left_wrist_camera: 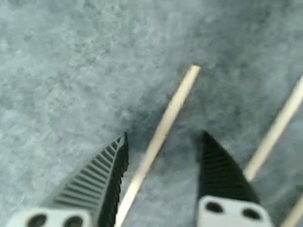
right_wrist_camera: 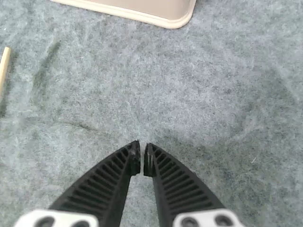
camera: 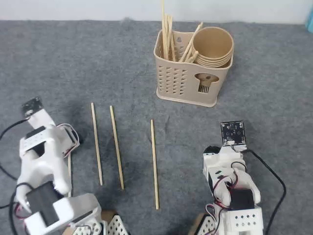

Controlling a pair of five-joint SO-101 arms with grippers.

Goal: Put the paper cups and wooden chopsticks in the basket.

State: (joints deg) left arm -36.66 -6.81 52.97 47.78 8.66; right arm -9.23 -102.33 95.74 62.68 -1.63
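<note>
A beige slotted basket (camera: pixel 186 78) stands at the back of the grey mat and holds a stack of paper cups (camera: pixel 213 46) and several upright chopsticks (camera: pixel 168 32). Three wooden chopsticks (camera: pixel 116 147) lie loose on the mat in front of it. A fourth chopstick (camera: pixel 69 174) is partly hidden under the left arm (camera: pixel 41 156). My left gripper (left_wrist_camera: pixel 163 137) is open just above the mat, with that chopstick (left_wrist_camera: pixel 173 106) lying between its fingers, untouched. My right gripper (right_wrist_camera: pixel 142 144) is shut on nothing, low over bare mat in front of the basket's base (right_wrist_camera: pixel 142 9).
In the left wrist view a second chopstick (left_wrist_camera: pixel 279 125) lies just outside one finger. The right arm (camera: pixel 227 166) sits at the front right, with cables trailing beside both arms. One chopstick end (right_wrist_camera: pixel 4 66) shows off to the side of the right gripper.
</note>
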